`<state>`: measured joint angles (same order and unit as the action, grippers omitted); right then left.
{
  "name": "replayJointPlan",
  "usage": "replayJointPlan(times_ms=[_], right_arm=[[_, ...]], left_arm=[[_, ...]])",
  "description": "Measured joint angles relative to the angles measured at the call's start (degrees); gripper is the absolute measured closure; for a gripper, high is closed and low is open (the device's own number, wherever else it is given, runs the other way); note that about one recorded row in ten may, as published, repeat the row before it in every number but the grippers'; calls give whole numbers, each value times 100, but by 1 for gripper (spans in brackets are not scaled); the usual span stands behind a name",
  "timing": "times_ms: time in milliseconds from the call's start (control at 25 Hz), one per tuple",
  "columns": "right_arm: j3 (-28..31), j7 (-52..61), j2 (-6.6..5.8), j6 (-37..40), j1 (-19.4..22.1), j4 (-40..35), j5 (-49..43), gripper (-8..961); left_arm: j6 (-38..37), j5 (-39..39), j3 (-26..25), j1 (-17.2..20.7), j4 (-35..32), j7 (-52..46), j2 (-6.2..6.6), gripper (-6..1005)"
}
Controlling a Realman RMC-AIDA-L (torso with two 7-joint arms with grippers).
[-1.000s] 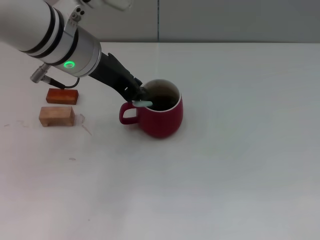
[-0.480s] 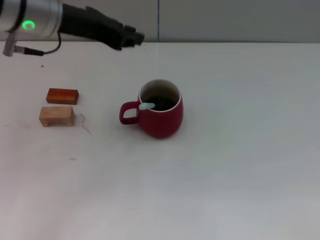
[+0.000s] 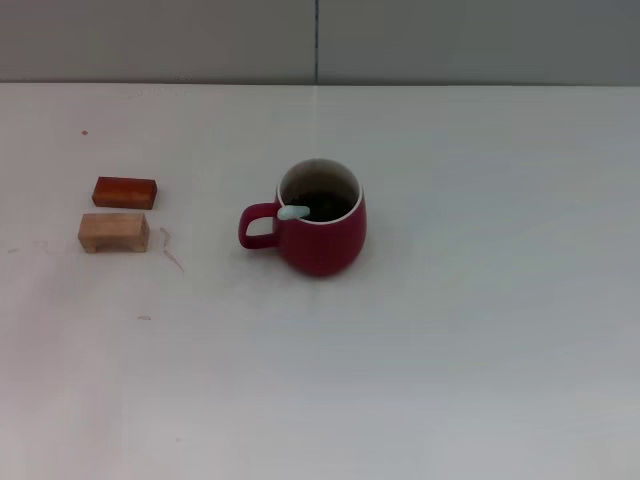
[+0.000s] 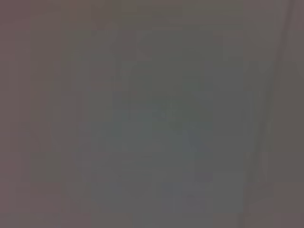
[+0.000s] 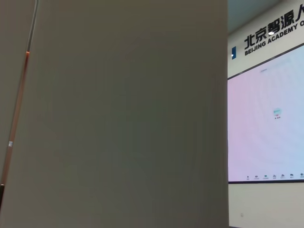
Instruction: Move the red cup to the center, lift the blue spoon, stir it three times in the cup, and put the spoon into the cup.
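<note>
At the far left of the tabletop [image 3: 450, 380], two small wooden blocks are lying well apart from the work: a reddish-brown block [image 3: 125, 191] just behind a pale wooden block [image 3: 113, 231]. Moving right, the red cup [image 3: 318, 218] is standing upright near the middle, its loop handle pointing toward the blocks. The blue spoon [image 3: 294, 211] is resting inside the cup, its light blue handle end leaning on the rim just above the handle; the metal bowl is hidden in the dark interior. Neither claw is showing in the head view, and the wrist views are showing only blank wall and a distant screen, so whether either claw is released or clenched cannot be told. Judging by how things lie, the spoon is already sitting in the cup, so what is remaining is to keep both arms well clear, so nothing is nudging the cup or tipping the spoon off the rim.
</note>
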<state>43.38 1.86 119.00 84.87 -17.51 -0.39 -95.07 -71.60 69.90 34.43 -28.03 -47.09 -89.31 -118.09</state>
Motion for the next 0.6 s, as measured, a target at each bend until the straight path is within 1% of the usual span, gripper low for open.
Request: replayJointPlan(times_ms=[80, 120, 160, 200, 280, 320, 400, 480, 600], right_arm=[[66, 1, -4, 1, -14, 12, 0, 274], [91, 1, -6, 2, -19, 17, 0, 274], [115, 2, -10, 2, -23, 19, 0, 274], [141, 2, -12, 4, -27, 21, 0, 274], [202, 3, -17, 4, -34, 21, 1, 275], [229, 3, -18, 4, -41, 22, 0, 275], [258, 4, -22, 4, -47, 21, 0, 275], [298, 4, -31, 3, -53, 10, 1, 275], [380, -2, -35, 3, -64, -17, 0, 275]], left_arm=[[-117, -830, -312, 17, 769, 1116, -16, 746], [-245, -1441, -476, 25, 1335, 1947, -21, 745], [-422, -1974, -557, 21, 1857, 2734, -18, 743], [-557, -2359, -600, 15, 2197, 3322, -17, 742], [-852, -2994, -611, -2, 2828, 4916, -12, 739], [-920, -3150, -597, -9, 3010, 5526, -16, 738], [-917, -3154, -589, -20, 3241, 6431, -28, 735], [-854, -3146, -598, -52, 3516, 7004, -14, 732], [-675, -3103, -586, -57, 3662, 7357, -4, 728]])
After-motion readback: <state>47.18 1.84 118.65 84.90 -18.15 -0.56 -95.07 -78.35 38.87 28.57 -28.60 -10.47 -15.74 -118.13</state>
